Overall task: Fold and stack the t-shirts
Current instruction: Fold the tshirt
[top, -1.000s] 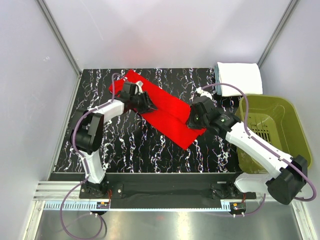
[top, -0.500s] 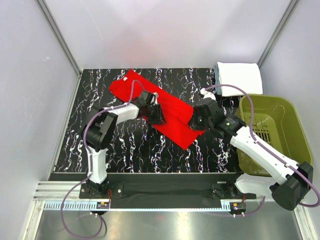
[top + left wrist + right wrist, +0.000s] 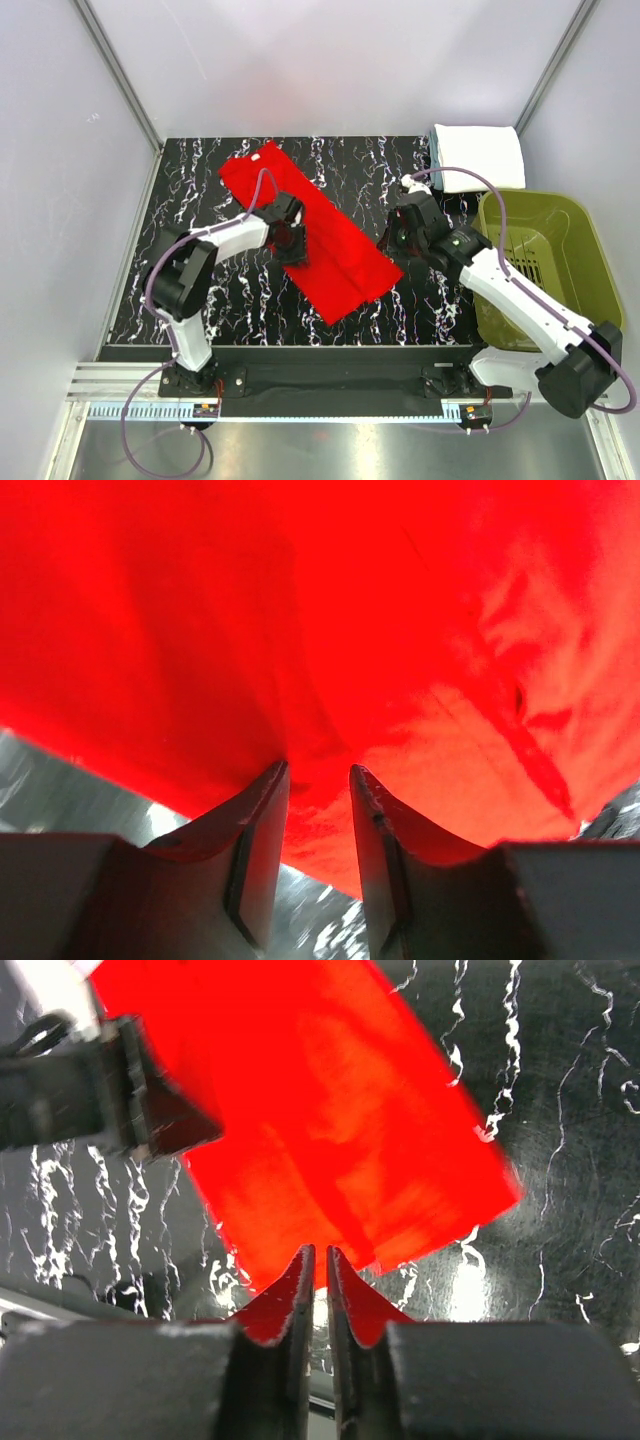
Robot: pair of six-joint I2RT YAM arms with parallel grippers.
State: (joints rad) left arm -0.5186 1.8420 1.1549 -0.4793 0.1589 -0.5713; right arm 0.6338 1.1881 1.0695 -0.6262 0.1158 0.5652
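Cloth stretches across the middle of the black marbled table [image 3: 250,290]: the red t-shirt [image 3: 330,250] lies as a long band slanting from far left toward near centre. The left gripper [image 3: 290,243] sits at its left edge, fingers [image 3: 262,820] parted on the red fabric. The right gripper [image 3: 393,238] is at the band's right edge, fingers [image 3: 296,1290] almost pressed together; whether they nip any cloth cannot be told. A folded white t-shirt [image 3: 480,155] rests at the far right corner, just beyond the olive-green basket [image 3: 592,250].
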